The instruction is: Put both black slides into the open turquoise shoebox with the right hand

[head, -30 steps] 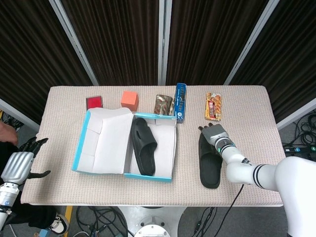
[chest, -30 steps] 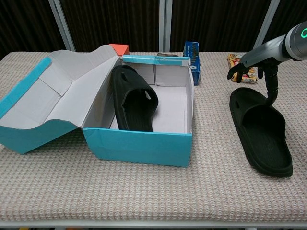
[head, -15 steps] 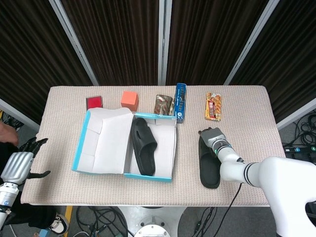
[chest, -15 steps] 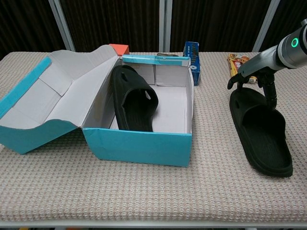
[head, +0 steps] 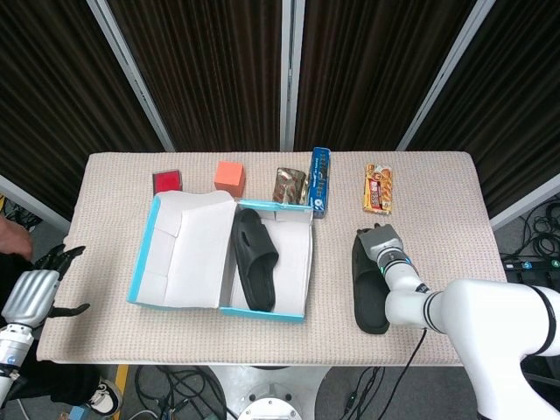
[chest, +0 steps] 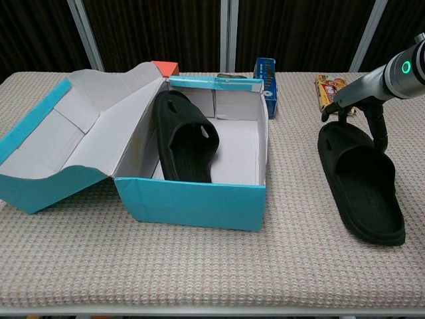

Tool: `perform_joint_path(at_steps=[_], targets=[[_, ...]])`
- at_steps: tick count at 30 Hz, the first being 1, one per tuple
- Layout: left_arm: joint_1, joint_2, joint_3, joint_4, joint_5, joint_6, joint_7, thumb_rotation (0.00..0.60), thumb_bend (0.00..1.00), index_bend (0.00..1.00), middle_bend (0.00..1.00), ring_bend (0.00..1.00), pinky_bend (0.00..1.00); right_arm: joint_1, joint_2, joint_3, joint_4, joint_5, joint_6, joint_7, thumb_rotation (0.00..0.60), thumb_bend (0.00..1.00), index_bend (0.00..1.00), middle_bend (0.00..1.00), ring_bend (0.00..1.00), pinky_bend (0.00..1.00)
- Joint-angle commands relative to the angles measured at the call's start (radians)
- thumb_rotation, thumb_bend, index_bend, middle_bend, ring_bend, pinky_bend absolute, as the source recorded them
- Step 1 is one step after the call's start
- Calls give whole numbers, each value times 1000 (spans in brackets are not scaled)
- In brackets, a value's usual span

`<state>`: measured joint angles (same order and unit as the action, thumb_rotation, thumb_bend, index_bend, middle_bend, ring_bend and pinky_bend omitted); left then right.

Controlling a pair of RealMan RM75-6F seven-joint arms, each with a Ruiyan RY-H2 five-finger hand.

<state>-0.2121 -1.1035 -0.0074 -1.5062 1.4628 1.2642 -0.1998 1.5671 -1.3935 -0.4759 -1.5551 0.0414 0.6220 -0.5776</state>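
One black slide [chest: 182, 136] is sitting inside the open turquoise shoebox [chest: 199, 199], leaning up on edge against the box's left inner wall, sole side to the lid. The lid [head: 188, 249] is lying flung open to the left, showing its white inside. The second slide [chest: 362, 183] is lying flat and upright on the woven table cover [chest: 199, 266], well to the right of the box, its strap toward the far end. The right hand [head: 378, 241] is reaching down at that far end, fingers pointing down over the slide's tip; whether they are pinching it or only touching, I cannot tell. The left hand [head: 35, 289] is hanging off the table's left edge, fingers spread apart, holding nothing.
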Motion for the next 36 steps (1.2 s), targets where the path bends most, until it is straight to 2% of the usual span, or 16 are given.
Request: perform_joint_path(at_steps=[1,12,22,29,36], targets=[[1,0,0,2,0,0,-3,600,0,96,155,41,177,-2,-10,4,4,11,20,-10,600,22,107,246,76,228],[0,-2,1,7,-3,-5,-12,600,0,95,155,41,177,-33,-30,39,9,18,85,-52,600,30,210,346,141,255],[0,-1,4,4,-2,-8,-11,600,0,96,155,42,178,-85,-21,91,0,-23,147,-77,600,60,378,462,218,281],[-3,-2,4,2,-2,-13,-8,600,0,96,155,41,179,-147,9,152,-28,-121,222,-55,600,76,546,553,300,320],[-7,-3,3,-5,1,-15,-1,600,0,96,155,41,181,-210,115,226,-131,-247,300,-2,600,87,618,606,378,411]])
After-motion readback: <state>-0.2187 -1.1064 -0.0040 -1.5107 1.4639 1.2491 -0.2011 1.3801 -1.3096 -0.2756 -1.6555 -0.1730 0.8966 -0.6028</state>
